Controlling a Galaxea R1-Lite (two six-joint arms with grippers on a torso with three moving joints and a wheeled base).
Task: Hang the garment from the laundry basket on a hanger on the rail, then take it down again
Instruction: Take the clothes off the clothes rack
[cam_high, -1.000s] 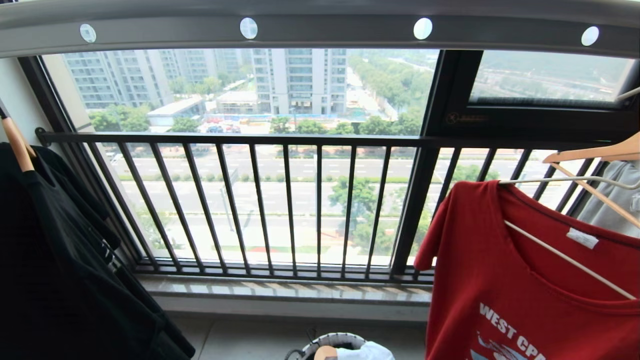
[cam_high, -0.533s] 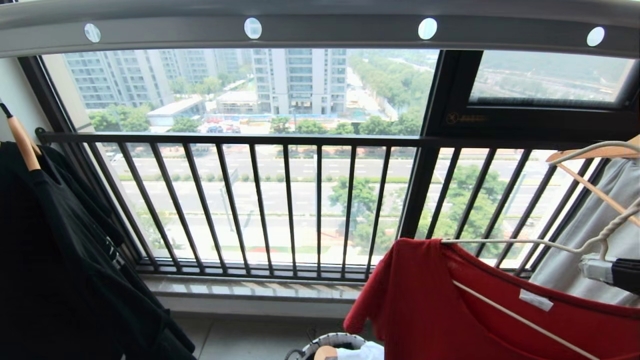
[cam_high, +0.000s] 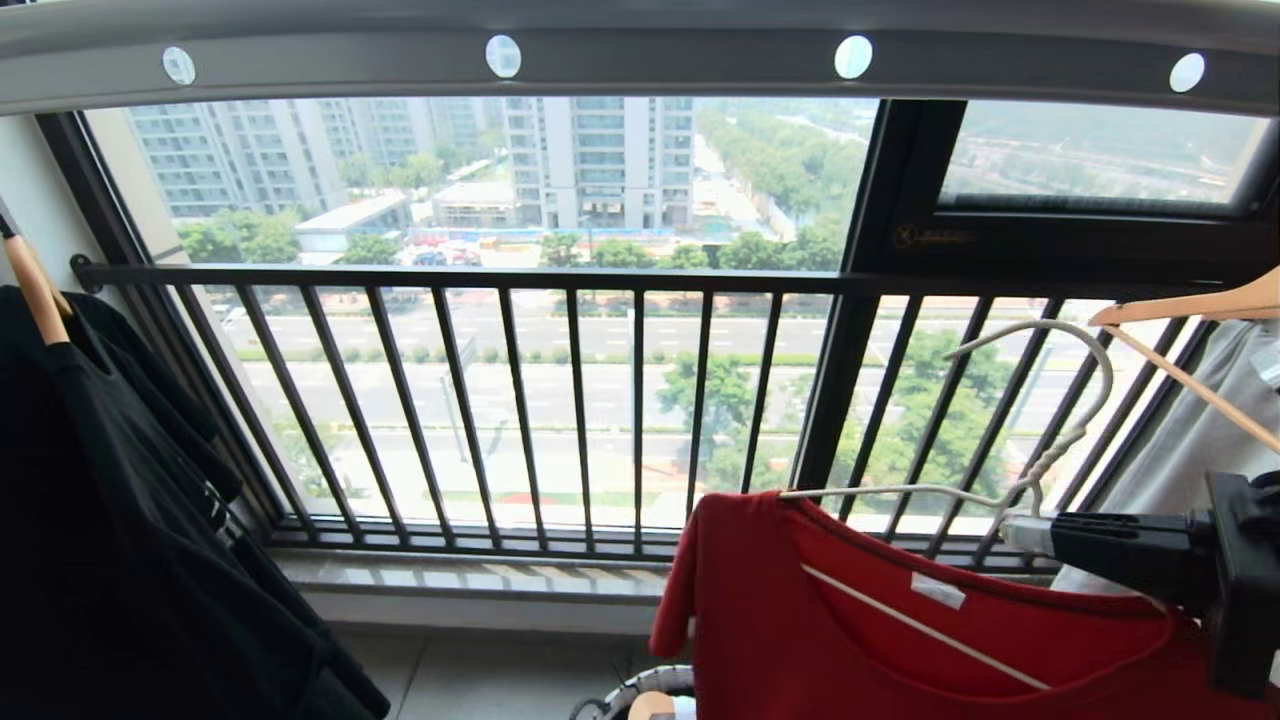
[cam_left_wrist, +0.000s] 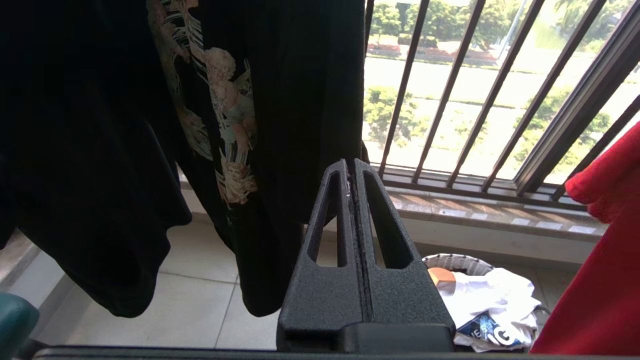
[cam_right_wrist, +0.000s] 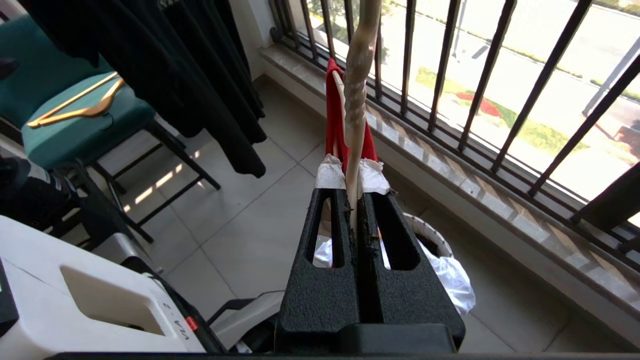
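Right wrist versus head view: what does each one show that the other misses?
Only the right wrist view: a teal chair with a wooden hanger lying on it, and white cloth in the laundry basket. Only the head view: the rail overhead, with the wire hanger's hook off it. Both: the right gripper shut on the hanger, carrying the red garment.

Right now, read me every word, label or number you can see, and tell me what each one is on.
"VLA": white robot base, following characters unclear.
"G": white cloth in the laundry basket, rest hidden.
Gold sticker on window frame: too blurred.
Neck tag of red T-shirt: nothing readable.
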